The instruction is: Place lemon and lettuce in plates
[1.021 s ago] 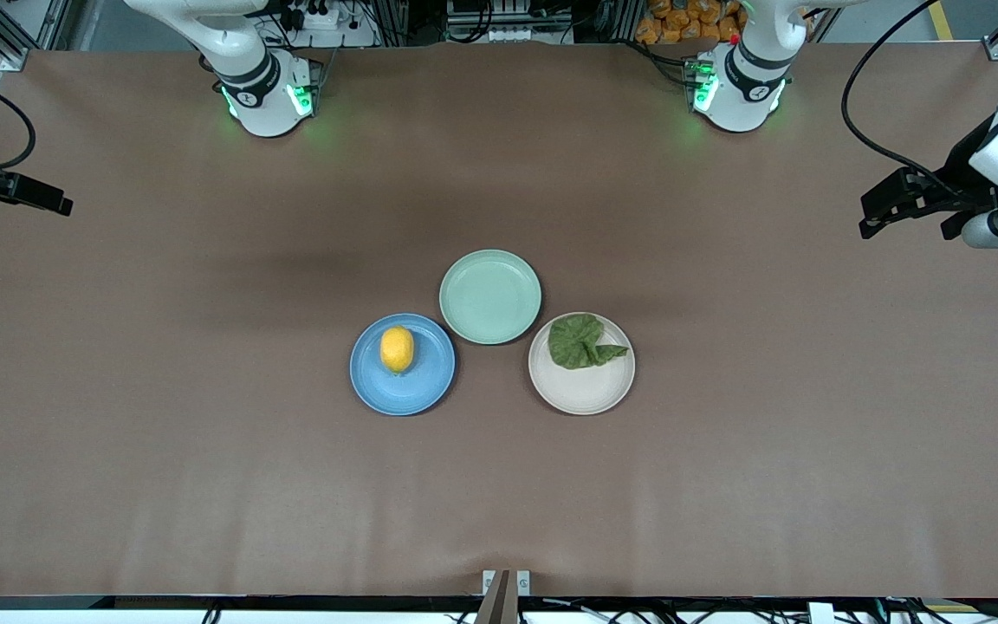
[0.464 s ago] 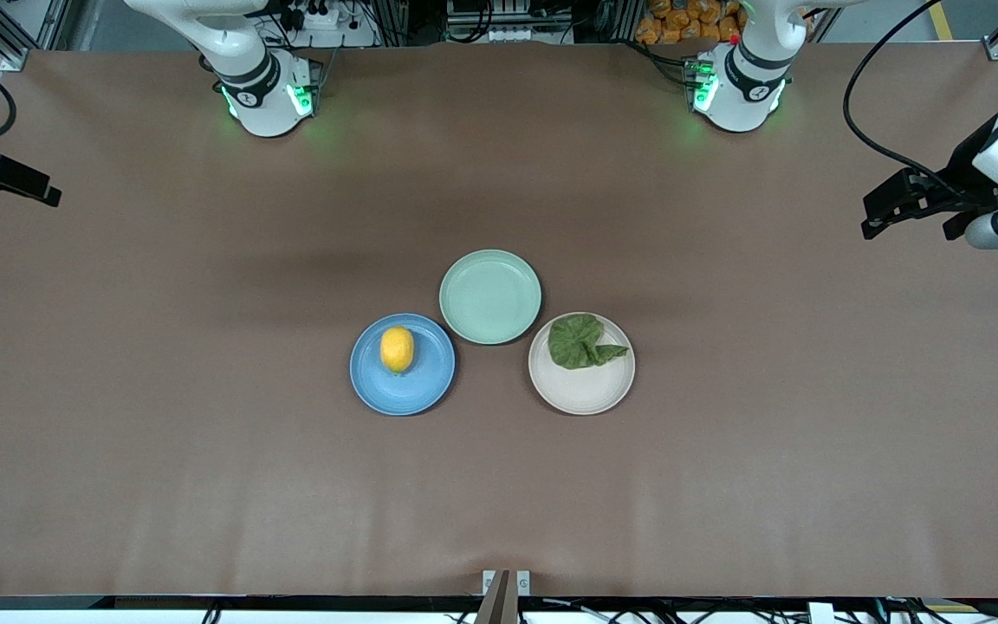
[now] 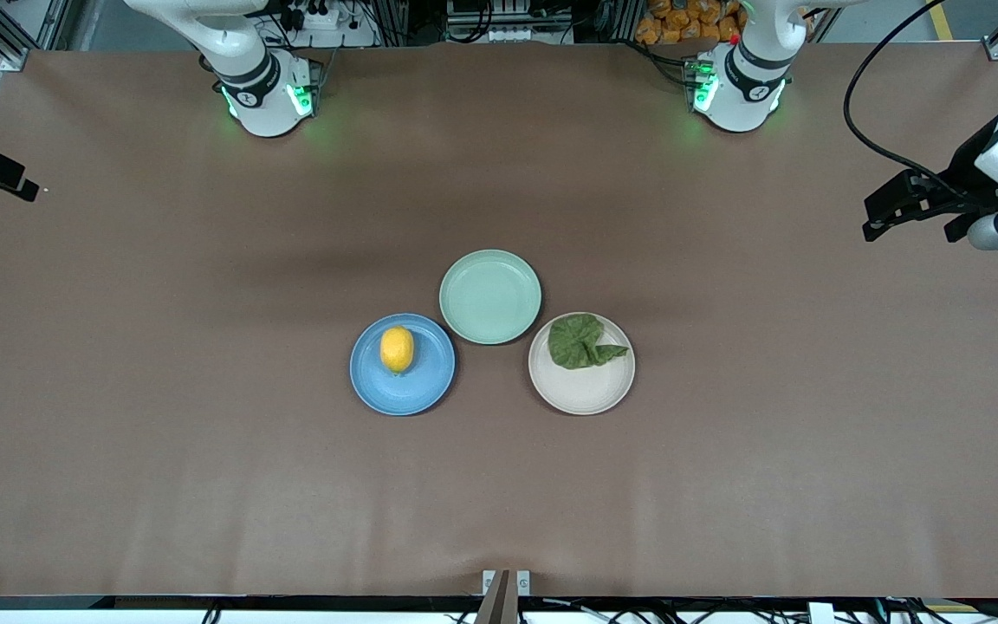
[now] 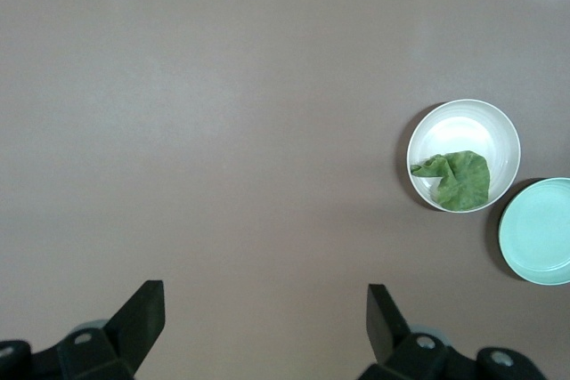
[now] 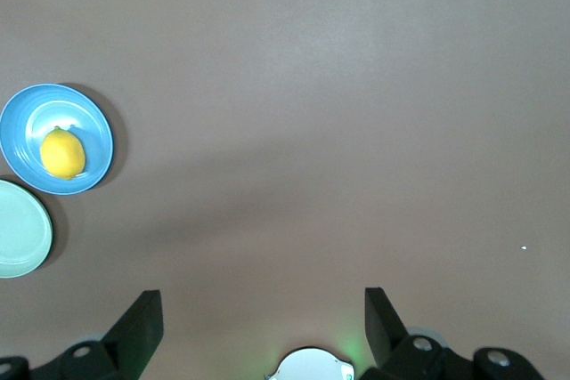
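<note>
At bench [image 3: 204, 485] centre: lemon [image 3: 397, 349] on blue plate [image 3: 425, 386], lettuce [image 3: 581, 341] on cream-white plate [image 3: 581, 392]. Left pincer [image 4: 265, 309] and right pincer [image 5: 264, 306] both spread, empty, over bench ends, well apart from plates.

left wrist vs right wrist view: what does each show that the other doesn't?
Only the left wrist view: the lettuce in the cream-white plate, and the open left gripper over bare table. Only the right wrist view: the lemon in the blue plate, the open right gripper, and a robot base. Both: the empty mint-green plate and the brown table.
</note>
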